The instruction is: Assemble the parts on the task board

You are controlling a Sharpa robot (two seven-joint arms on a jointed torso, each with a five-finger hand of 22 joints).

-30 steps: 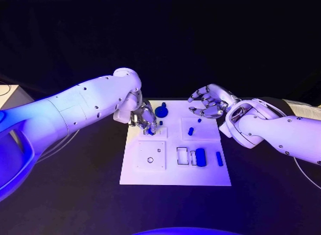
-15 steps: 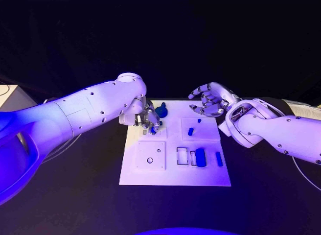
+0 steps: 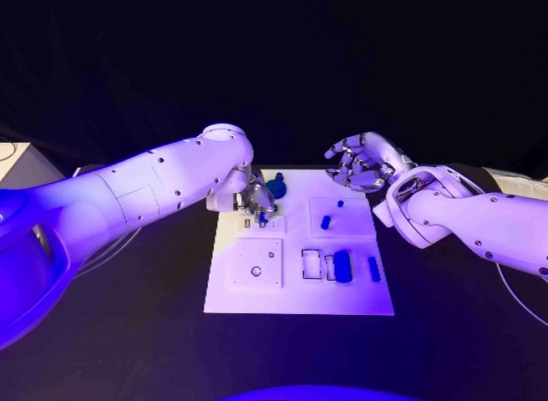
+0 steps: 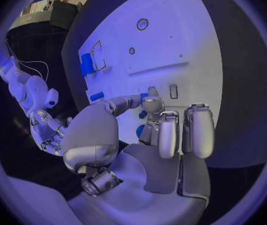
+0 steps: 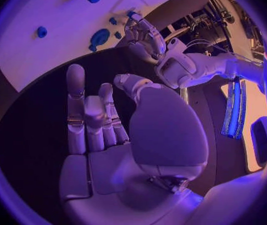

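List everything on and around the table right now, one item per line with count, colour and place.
task board: one, white, middle of the black table.
round part: one, blue, far end of the board beside the left robot hand.
small parts: two, blue, on the raised square at the far right of the board.
large block: one, blue, upright in the near right group of slots.
slim part: one, blue, lying just right of the large block.
table: one, black, under the board.
left robot hand: one, silver, fingertips down on the far left of the board by a small blue piece.
right robot hand: one, silver, raised over the far right edge, fingers curled, holding nothing.
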